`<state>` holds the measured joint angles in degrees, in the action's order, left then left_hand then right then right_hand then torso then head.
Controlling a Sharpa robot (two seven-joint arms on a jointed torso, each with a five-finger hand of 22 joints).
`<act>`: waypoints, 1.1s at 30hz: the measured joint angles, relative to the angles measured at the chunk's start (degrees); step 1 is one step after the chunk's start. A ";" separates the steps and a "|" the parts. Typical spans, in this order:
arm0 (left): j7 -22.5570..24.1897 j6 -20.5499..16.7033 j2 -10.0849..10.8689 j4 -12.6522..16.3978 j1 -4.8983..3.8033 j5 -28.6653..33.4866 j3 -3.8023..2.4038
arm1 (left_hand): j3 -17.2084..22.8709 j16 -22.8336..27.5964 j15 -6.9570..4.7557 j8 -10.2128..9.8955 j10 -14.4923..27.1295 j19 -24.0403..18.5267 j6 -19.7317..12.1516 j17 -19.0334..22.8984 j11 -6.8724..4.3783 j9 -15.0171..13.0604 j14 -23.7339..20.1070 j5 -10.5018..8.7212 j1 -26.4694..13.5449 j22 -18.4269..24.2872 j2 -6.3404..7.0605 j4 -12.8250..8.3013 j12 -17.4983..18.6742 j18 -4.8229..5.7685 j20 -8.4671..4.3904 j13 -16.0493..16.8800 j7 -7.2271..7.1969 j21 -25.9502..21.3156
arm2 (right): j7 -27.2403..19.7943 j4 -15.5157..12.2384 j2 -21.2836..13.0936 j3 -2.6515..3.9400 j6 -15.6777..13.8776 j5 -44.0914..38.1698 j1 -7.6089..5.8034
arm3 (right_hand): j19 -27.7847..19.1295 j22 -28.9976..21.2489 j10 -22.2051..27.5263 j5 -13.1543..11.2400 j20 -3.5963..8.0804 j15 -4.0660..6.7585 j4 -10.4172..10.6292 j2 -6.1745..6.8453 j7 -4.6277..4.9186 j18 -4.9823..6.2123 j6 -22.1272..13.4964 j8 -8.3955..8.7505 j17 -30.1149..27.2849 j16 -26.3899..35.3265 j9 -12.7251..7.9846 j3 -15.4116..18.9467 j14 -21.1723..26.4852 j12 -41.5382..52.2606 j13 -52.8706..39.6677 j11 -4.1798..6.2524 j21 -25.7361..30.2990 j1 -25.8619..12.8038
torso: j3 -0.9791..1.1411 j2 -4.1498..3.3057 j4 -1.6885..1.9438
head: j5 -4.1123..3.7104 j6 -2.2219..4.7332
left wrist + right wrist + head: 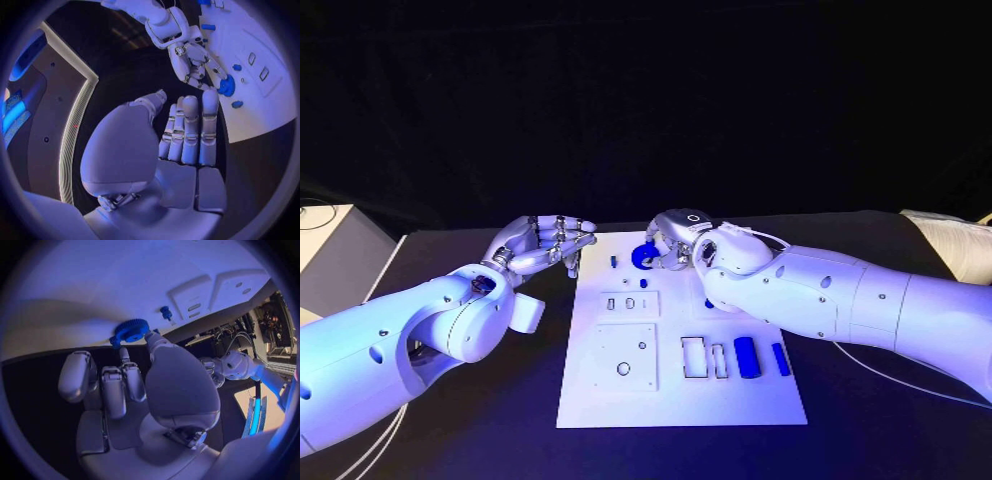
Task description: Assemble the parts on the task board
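Note:
The white task board lies in the middle of the black table. At its far end a blue gear sits at the tips of my right hand, pinched between the thumb and a finger just above the board. My left hand hovers past the board's far left corner, fingers straight and side by side, holding nothing. Two long blue parts lie on the board's near right. A small blue piece stands close to the gear.
Raised white plates with slots and holes and slot frames cover the board's left and middle. A grey box stands at the table's left edge. White cables lie at the far right.

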<state>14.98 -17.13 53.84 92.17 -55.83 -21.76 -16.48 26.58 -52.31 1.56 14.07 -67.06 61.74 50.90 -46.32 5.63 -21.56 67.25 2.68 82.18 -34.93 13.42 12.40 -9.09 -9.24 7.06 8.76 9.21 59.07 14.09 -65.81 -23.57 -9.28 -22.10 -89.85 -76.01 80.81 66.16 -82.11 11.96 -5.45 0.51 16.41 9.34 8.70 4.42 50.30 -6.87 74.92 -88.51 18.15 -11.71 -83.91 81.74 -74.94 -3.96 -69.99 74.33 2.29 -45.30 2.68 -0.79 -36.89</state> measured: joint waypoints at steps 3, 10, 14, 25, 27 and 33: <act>0.00 0.00 0.04 0.00 0.00 0.00 0.00 | 0.00 0.00 0.00 0.00 0.11 0.00 0.00 0.00 0.11 -0.01 0.00 0.00 0.00 0.00 0.00 0.00 0.00 0.00 0.00 0.00 0.00 0.00 | -0.12 -0.33 -0.30 -0.05 0.42 0.24 0.00 | 0.23 0.34 -0.29 1.14 0.23 0.00 -0.06 -0.26 -0.14 0.00 0.73 -0.23 0.00 0.00 0.13 -1.04 0.00 0.22 0.00 0.29 -0.10 -0.21 | 0.02 -0.01 -0.03 | 0.07 -0.06; 0.00 -0.01 0.04 0.00 0.00 0.01 0.00 | 0.00 0.48 0.00 0.00 0.22 -0.13 0.00 0.20 0.22 -0.05 0.00 0.00 -0.17 0.26 -0.16 0.00 0.00 0.00 -0.13 0.00 0.00 0.00 | -0.58 -2.30 -2.67 -0.10 -0.27 1.06 0.01 | 0.23 0.25 -0.29 1.24 0.23 0.00 -0.05 -0.68 -0.20 0.00 0.97 -0.22 0.00 0.00 0.17 -1.29 0.00 0.36 0.01 0.28 -0.22 -0.07 | 0.05 -0.01 -0.04 | 0.02 -0.11; 0.01 0.01 0.01 -0.22 0.00 0.06 0.00 | 0.00 1.40 0.19 0.00 0.24 -2.12 -0.03 0.80 0.19 -0.11 -1.02 0.00 -0.23 2.70 -0.23 0.00 0.00 -0.09 0.01 0.01 0.03 -1.57 | -1.77 -4.99 -6.19 0.21 -3.56 2.98 0.03 | 0.23 0.24 -0.41 0.87 0.23 0.00 -0.31 -0.39 0.24 0.00 0.27 0.30 0.00 0.00 -0.03 -1.55 0.00 0.36 0.01 0.15 -0.21 -0.11 | 0.05 0.10 -0.10 | 0.01 -0.06; 0.40 0.74 -0.42 -1.76 0.21 0.71 0.02 | 1.02 8.61 0.93 -0.24 0.97 -6.96 -0.43 4.18 0.55 -0.62 -6.52 0.00 -0.65 6.57 -0.26 -1.02 0.65 -0.68 0.90 -0.25 0.43 -7.41 | -8.38 -11.49 -17.11 1.31 -6.75 16.04 -1.65 | 0.45 0.82 -0.49 0.64 0.01 0.00 -2.84 1.70 0.32 0.01 -0.18 0.92 0.00 0.00 -0.14 -4.08 0.00 0.35 0.02 0.07 -0.21 5.53 | -0.01 1.05 -1.48 | 0.08 0.46; 0.56 1.24 -0.55 -1.94 0.32 0.88 0.02 | 1.44 13.77 1.02 -0.58 1.28 -7.29 -0.73 7.09 0.86 -0.79 -6.98 0.00 -0.75 8.96 -0.36 -1.44 1.19 -0.68 0.93 -0.59 0.73 -10.90 | -9.79 -11.50 -18.89 1.32 -5.55 18.60 -1.79 | 0.44 0.66 -0.49 0.64 0.01 0.00 -3.45 2.15 0.32 0.00 -0.18 1.15 0.00 0.00 -0.12 -4.69 0.00 0.35 0.02 0.07 -0.15 6.24 | 0.02 1.30 -1.74 | 0.09 0.52; 0.82 3.88 -0.75 -2.24 0.93 1.19 0.02 | 2.69 23.53 0.80 -1.24 1.35 -1.97 -1.06 12.00 0.93 -1.01 -2.15 0.00 -0.21 14.08 -1.00 -3.43 2.66 -0.67 0.24 -1.74 1.05 -16.93 | -13.13 -10.68 -23.43 1.33 -1.47 23.25 -1.63 | 0.44 0.88 -0.49 0.89 0.01 0.01 -5.18 2.16 0.17 0.01 0.25 1.15 0.00 0.00 0.01 -6.43 0.00 0.35 0.03 0.07 0.00 7.89 | 0.41 1.91 -2.30 | 0.18 0.57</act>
<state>15.80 -13.25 53.09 89.92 -54.90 -20.57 -16.46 29.27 -28.78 2.36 12.83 -65.72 59.76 49.84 -34.32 6.56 -22.57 65.09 2.68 81.97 -20.85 12.42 8.97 -6.43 -9.90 7.30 7.03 10.26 42.14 0.95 -76.50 -47.00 -7.96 -23.57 -66.60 -77.64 81.25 67.04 -82.60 12.86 -5.44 0.52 11.23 11.50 8.88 4.42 50.55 -5.72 74.91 -88.52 18.16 -18.14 -83.92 82.10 -74.92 -3.89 -69.99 82.22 2.70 -43.40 0.38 -0.62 -36.33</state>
